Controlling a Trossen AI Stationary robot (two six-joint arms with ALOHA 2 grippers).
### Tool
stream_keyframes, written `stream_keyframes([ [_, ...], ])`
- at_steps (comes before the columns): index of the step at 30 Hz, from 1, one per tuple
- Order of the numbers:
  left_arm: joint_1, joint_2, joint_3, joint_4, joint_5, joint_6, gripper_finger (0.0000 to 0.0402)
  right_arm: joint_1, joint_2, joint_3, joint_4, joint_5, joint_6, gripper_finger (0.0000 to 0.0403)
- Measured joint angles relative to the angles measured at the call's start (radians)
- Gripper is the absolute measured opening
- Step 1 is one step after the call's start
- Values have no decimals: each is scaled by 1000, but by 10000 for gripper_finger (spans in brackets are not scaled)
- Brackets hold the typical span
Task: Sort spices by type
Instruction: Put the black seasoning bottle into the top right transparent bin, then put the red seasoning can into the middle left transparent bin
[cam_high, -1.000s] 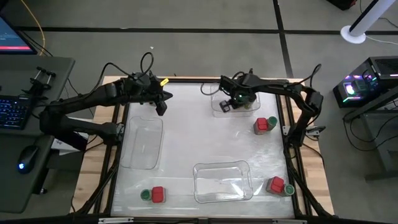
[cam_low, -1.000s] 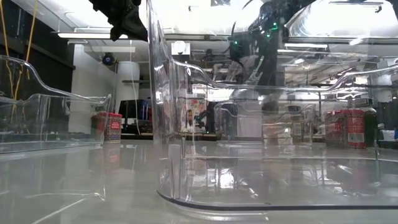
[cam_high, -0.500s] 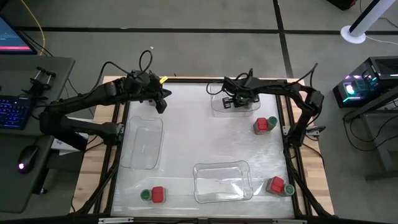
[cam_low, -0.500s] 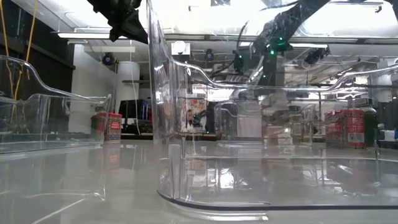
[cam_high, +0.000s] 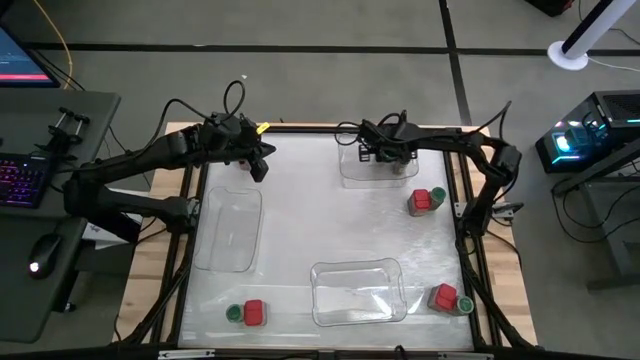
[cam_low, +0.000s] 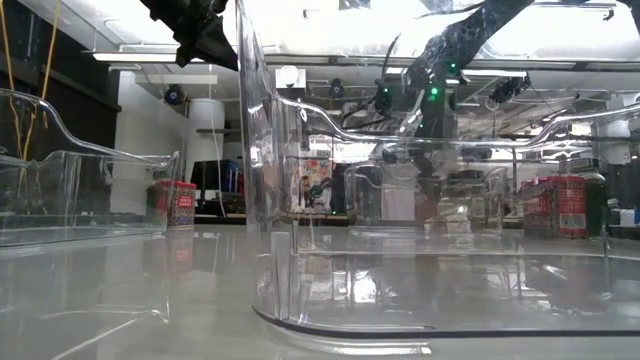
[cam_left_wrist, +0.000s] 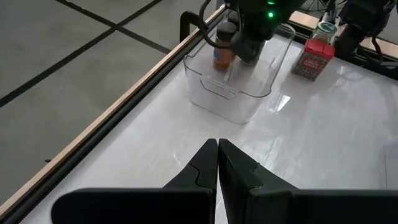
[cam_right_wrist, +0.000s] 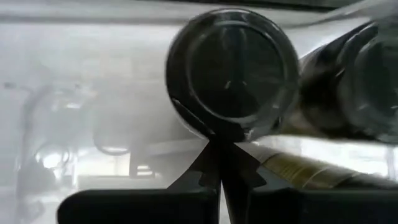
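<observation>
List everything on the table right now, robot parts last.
Clear trays: 3, left, near centre, far centre.
Red boxes: 4, right edge, near right corner, near left corner, far left.
Green-lidded jars: 3, one beside each of three red boxes.
Dark-lidded brownish jars: at least 2, in far tray.
Left gripper: shut, empty, far left.
Right gripper: shut, over far tray.

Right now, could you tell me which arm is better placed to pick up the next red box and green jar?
Right. Its gripper hangs over the far tray, beside the red box and green jar; the left gripper waits at the far left, farther off.
</observation>
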Motion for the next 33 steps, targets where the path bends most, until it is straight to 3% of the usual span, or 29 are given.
stream_keyframes([
  [11,0,-13,0,-1,2,-2,0,6,-34,0,-5,-17,-51,0],
  [18,0,-116,0,-1,8,-10,0,45,-196,0,1,-28,-143,0],
  [23,41,-144,2,-33,-50,-79,8,59,-332,0,40,-19,-141,0],
  [27,156,-77,18,-130,15,-119,54,62,-406,1,69,-29,-166,0],
  [33,328,125,83,-329,67,-141,168,62,-435,1,63,-34,-176,0],
])
